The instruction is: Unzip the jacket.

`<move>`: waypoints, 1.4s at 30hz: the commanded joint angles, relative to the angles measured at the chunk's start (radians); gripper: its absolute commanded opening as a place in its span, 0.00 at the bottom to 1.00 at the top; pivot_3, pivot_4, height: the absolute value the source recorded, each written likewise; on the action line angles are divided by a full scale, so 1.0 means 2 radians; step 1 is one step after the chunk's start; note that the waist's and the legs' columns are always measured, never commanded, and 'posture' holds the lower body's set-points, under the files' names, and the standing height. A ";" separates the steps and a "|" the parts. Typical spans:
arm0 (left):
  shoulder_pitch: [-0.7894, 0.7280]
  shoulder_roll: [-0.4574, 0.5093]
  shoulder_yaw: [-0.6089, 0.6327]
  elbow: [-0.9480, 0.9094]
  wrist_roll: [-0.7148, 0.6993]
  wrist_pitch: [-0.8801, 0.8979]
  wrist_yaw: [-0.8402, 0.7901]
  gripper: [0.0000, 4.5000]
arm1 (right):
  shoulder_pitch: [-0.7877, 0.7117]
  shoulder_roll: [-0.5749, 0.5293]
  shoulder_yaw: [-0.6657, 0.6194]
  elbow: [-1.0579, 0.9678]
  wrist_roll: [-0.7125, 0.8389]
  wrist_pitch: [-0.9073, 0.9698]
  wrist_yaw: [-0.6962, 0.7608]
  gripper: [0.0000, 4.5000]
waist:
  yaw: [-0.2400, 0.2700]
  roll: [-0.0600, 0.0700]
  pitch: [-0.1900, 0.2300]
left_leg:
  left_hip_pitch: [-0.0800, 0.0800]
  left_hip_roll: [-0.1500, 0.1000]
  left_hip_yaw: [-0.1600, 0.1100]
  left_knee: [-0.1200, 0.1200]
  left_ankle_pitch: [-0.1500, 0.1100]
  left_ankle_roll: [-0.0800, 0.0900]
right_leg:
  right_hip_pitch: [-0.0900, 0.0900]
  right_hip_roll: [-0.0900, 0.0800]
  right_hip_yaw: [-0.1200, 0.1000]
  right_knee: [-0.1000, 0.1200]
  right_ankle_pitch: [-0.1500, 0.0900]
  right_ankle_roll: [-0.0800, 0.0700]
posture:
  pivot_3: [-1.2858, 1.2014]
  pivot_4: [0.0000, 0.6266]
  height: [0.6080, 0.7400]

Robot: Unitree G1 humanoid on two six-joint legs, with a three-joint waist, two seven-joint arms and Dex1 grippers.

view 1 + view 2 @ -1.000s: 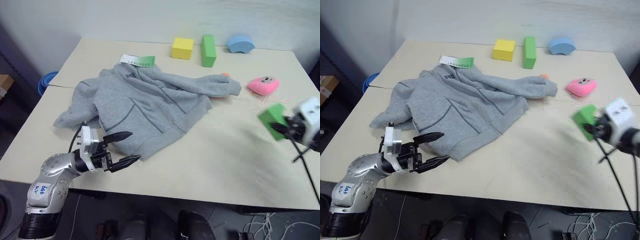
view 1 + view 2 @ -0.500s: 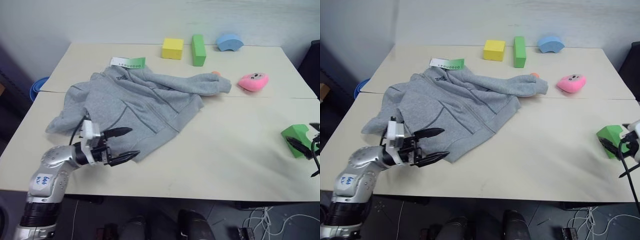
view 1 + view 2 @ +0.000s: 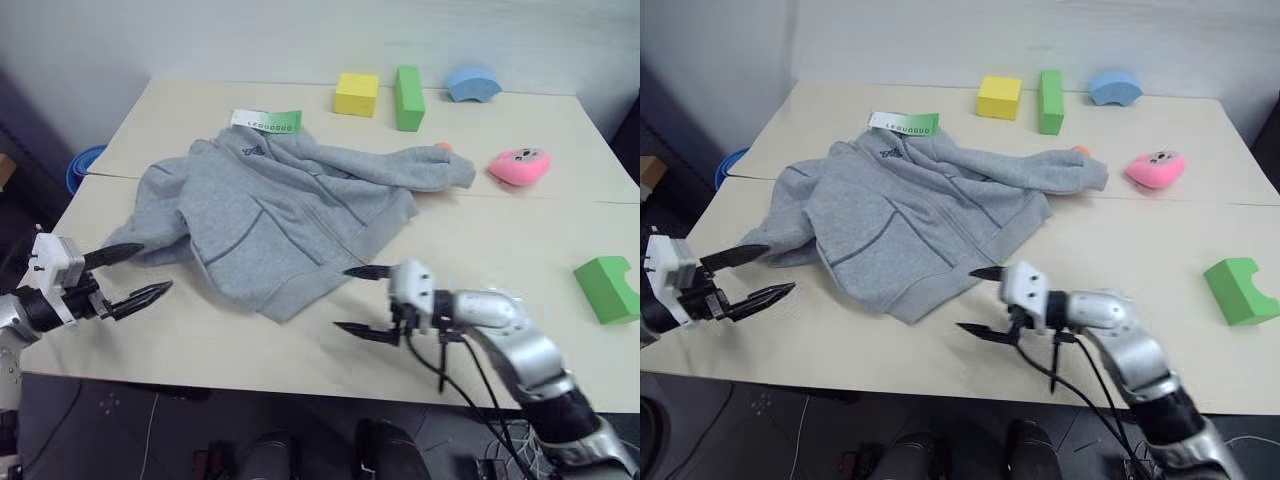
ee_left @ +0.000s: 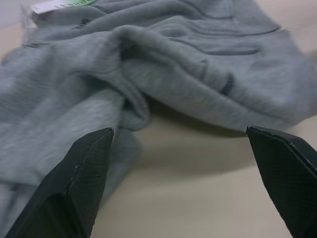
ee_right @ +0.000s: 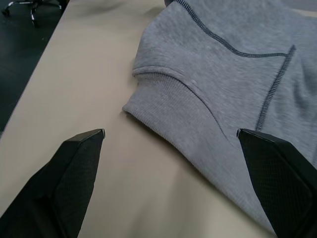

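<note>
The table (image 3: 480, 250), pale beige, carries everything; a seam runs across it from side to side. Spread over its left half lies the jacket (image 3: 270, 210) — light grey, hooded, rumpled, with darker seams and a small dark logo near the collar. Its zipper line runs down the front and appears shut. One sleeve stretches right toward the pink toy (image 3: 520, 165), the other bunches at the table's left edge, and the ribbed hem points toward the near edge. A white-and-green hang tag (image 3: 267, 121) sticks out at the collar, flat on the table.

The right gripper (image 3: 358, 300) sits low over the table just right of the jacket's hem corner, pointing left at it, its two black fingers spread wide with nothing between them; the wrist view shows the hem corner in the gap, not touched. The left gripper (image 3: 125, 272) hangs at the table's left edge beside the bunched sleeve, fingers likewise wide apart and empty.

Along the far edge stand a yellow block (image 3: 358, 94), an upright green block (image 3: 409, 98) and a blue arch piece (image 3: 474, 84). Another green block (image 3: 608, 288), notched on top, rests near the right edge. A small orange thing (image 3: 443, 147) peeks from behind the right sleeve cuff — too hidden to identify
</note>
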 commanded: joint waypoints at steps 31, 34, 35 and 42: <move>-0.082 -0.036 -0.124 0.096 0.072 0.009 -0.013 0.01 | 0.019 -0.009 -0.073 0.059 0.001 -0.090 0.027 0.00 | -0.017 -0.001 -0.001 | 0.001 0.001 0.000 0.001 0.000 0.000 | 0.000 0.000 -0.001 0.003 0.000 0.000 | 0.52 0.24 1.00; -0.055 -0.047 -0.123 0.043 0.047 0.025 -0.029 0.01 | 0.036 -0.025 -0.088 0.046 0.009 -0.078 0.023 0.00 | -0.018 -0.001 -0.001 | 0.001 0.001 0.001 0.002 0.000 0.000 | 0.000 0.000 -0.001 0.002 0.000 0.000 | 0.52 0.24 1.00; -0.046 -0.052 -0.122 0.023 0.039 0.028 -0.033 0.01 | 0.042 -0.025 -0.093 0.037 0.022 -0.068 0.025 0.00 | -0.018 -0.001 -0.001 | 0.001 0.001 0.001 0.002 0.000 0.000 | 0.000 0.000 -0.001 0.003 0.000 0.000 | 0.52 0.24 1.00; 0.016 -0.063 -0.136 -0.093 0.023 0.062 -0.032 0.00 | 0.090 -0.045 -0.101 -0.008 0.045 -0.033 0.037 0.25 | -0.016 -0.001 -0.001 | 0.001 0.001 0.001 0.002 0.000 0.000 | 0.000 0.000 0.001 0.002 0.000 0.000 | 0.52 0.24 1.00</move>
